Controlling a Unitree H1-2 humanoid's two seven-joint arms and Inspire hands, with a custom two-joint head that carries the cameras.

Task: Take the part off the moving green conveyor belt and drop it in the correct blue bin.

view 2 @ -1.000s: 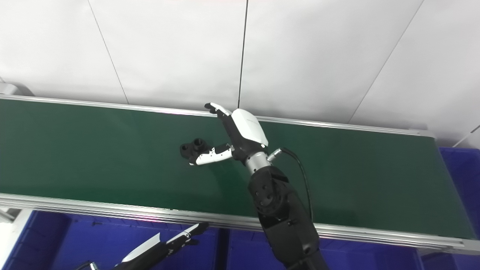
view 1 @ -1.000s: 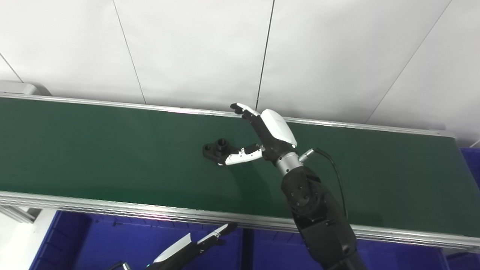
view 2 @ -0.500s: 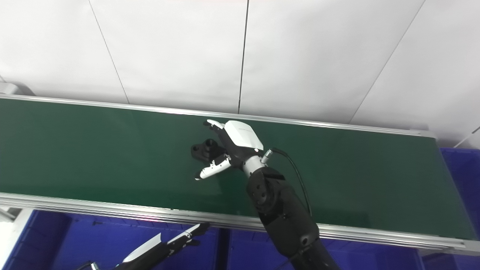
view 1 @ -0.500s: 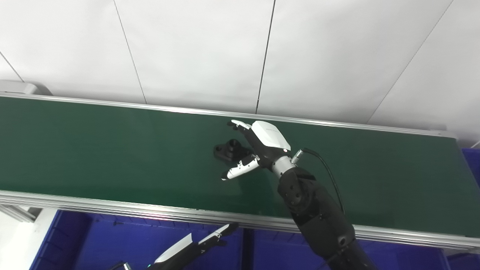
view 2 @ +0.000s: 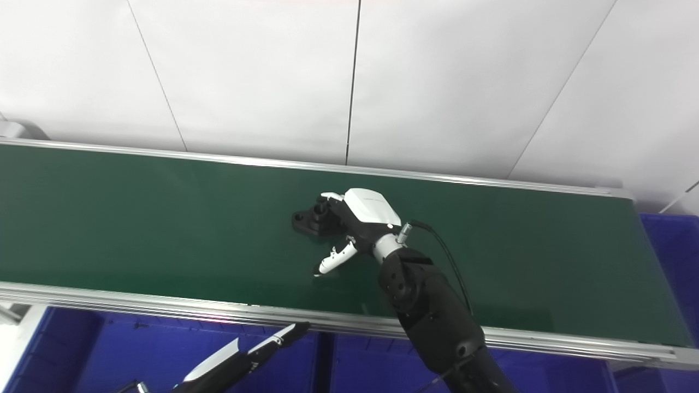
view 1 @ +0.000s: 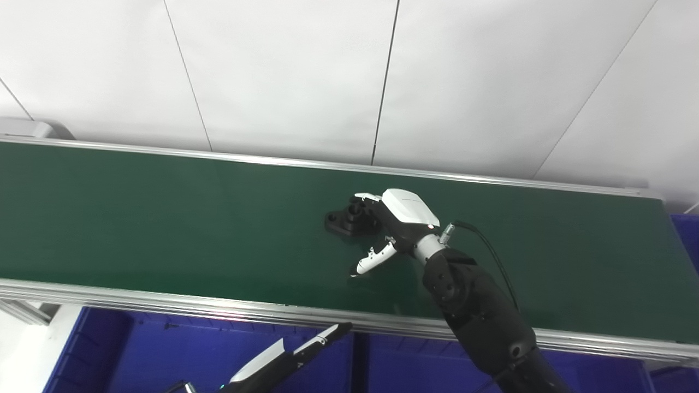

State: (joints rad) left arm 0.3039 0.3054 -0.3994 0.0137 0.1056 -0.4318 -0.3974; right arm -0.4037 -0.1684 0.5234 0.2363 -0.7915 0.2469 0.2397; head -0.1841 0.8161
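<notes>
Knobby black part [view 1: 347, 219] (matte) under right hand [view 1: 397, 218].

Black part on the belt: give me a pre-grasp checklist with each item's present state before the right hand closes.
1. Black part lies flat on the green belt: ok.
2. Right hand is at the part, fingers reaching over its far side: ok.
3. Thumb is against the part: not ok, it points away toward the near rail.
4. Part is firmly held: not ok, hand not closed.
5. Left hand is clear of the belt, low over the blue bin: ok.
6. Which bin is correct: cannot tell.
</notes>
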